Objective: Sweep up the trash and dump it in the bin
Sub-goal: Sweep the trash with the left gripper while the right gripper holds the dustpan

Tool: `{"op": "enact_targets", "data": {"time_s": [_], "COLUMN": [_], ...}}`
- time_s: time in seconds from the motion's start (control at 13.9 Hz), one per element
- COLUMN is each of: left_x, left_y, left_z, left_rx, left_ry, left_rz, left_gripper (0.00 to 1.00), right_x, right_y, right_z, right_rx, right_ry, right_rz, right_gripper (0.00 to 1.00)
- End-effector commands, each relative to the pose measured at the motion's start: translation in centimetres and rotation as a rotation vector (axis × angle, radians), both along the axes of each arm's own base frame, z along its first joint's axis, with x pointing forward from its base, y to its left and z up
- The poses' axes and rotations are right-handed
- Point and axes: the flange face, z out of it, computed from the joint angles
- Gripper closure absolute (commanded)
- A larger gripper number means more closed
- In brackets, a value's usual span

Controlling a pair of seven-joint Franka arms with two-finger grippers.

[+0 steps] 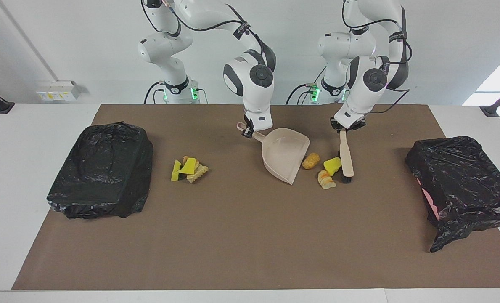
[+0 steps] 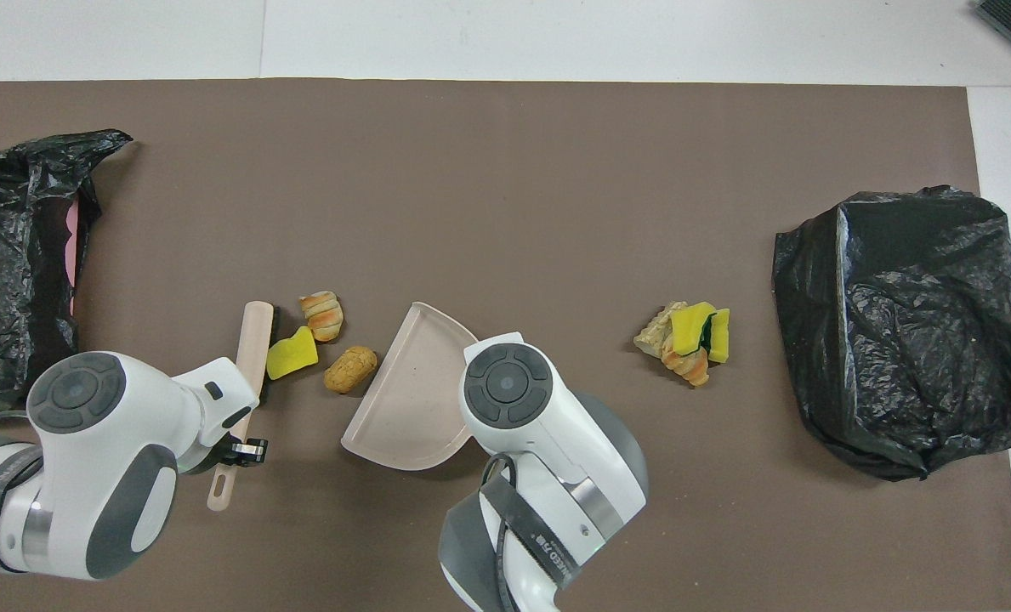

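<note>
Brown matting (image 1: 250, 244) covers the middle of a white table (image 1: 6, 189), and a bin lined with a black bag stands at each end, so whichever arm carries the load has a drop point within reach. Starting at the right arm's end, the first bin (image 1: 100, 168) sits with nothing over it. Just beside it, toward the table's middle, lies a heap of scraps (image 1: 189, 169), yellow sponge bits and tan lumps touching one another, not yet being swept. Next comes the right gripper (image 1: 247, 131), pinched tight on the handle of the beige dustpan (image 1: 285, 155). The pan's open edge is down on the matting and turned toward the left arm's end, apparently to serve as a stop and catch what is pushed in. A brown lump (image 1: 310, 160) lies right at that edge, with a striped bread piece (image 1: 325, 179) a little farther from the robots and a yellow sponge chunk (image 1: 332, 165) between the lump and the brush. The left gripper (image 1: 345, 126) is clamped on the handle of the brush (image 1: 345, 158), whose bristles rest on the matting against the sponge chunk. With the three scraps trapped between bristles and pan, one short push should load them. The second bin (image 1: 460, 181) waits at the left arm's end.
</note>
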Motion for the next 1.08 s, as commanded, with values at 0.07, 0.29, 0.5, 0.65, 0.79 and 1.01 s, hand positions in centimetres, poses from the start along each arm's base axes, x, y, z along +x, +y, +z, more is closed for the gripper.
{"op": "enact_targets", "data": {"time_s": [0.07,0.29,0.5,0.65,0.79,1.01], "left_x": [2.2,3.8,3.3,2.2,0.7,-3.0], "left_y": [0.6,1.1,-0.1,-2.4,-5.2,-10.1], "left_z": [0.4,0.6,-0.5,-0.4,-0.3,0.3], "left_rx": [-0.005,0.044,0.04,0.041,0.031,-0.01], "left_ry": [-0.032,-0.031,0.006,0.035,0.074,0.121], "left_rz": [-0.083,-0.143,-0.208,-0.285,-0.377,-0.486], "left_gripper": [1.0,1.0,1.0,1.0,1.0,1.0], "right_x": [0.3,0.3,0.4,0.4,0.3,-1.3], "right_y": [0.3,0.3,0.4,0.4,0.4,1.8], "right_z": [-0.1,-0.1,0.0,0.0,0.1,0.3], "right_rx": [0.002,0.0,0.006,0.007,-0.004,-0.047], "right_ry": [-0.018,-0.019,-0.021,-0.02,-0.028,-0.07], "right_rz": [-0.024,-0.036,-0.04,-0.041,-0.057,-0.043], "right_gripper": [1.0,1.0,1.0,1.0,1.0,1.0]}}
